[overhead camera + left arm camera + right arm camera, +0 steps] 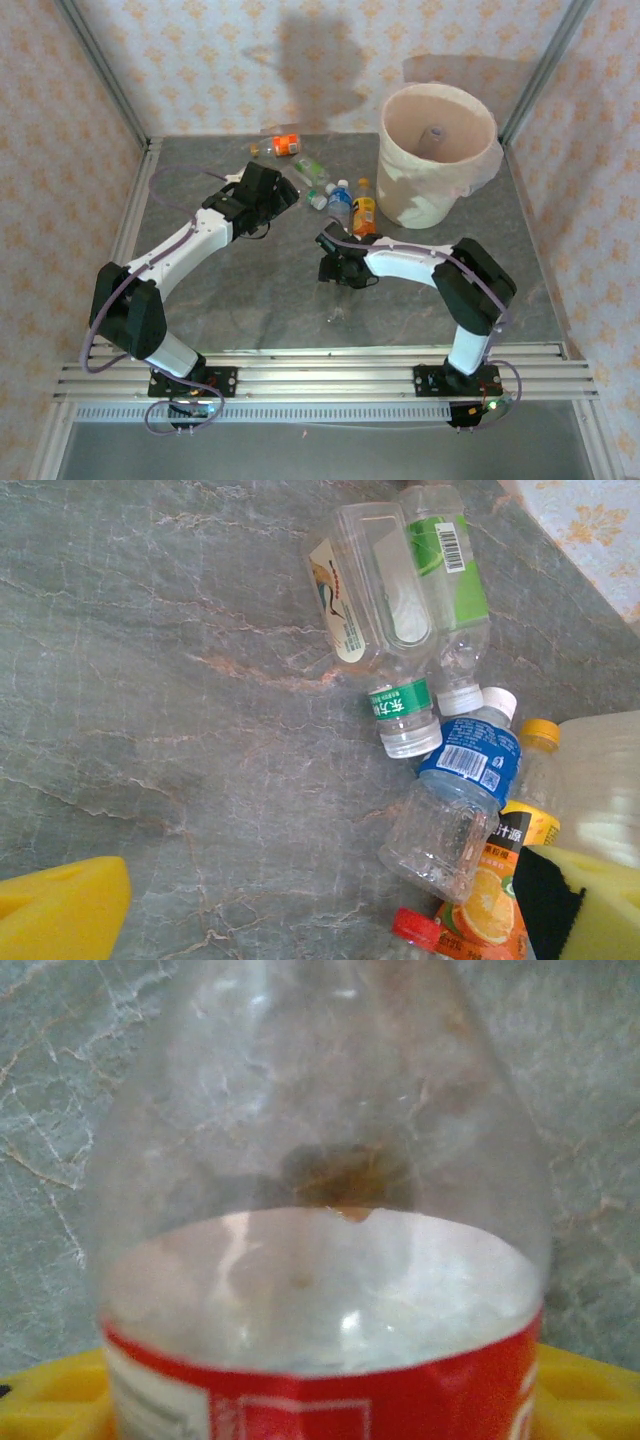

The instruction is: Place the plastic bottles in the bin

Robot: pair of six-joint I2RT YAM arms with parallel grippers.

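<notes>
Two arms at a bottle-strewn table (250, 290), three views.
Top: plastic bottles (340, 200) clustered just beyond both jaws, bin (437, 150) farther off; left wrist: left jaws wide, empty, bottles ahead, nearest the right pad (600, 900); right wrist: right jaws closing on a red-labelled bottle (320, 1260).

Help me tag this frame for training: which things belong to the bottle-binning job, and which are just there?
Job:
bin
red-labelled bottle, between the right end effector's jaws
blue-labelled bottle
green-labelled bottle
green-banded bottle
orange juice bottle
orange-labelled bottle

Just there:
table
patterned walls
aluminium rail
</notes>
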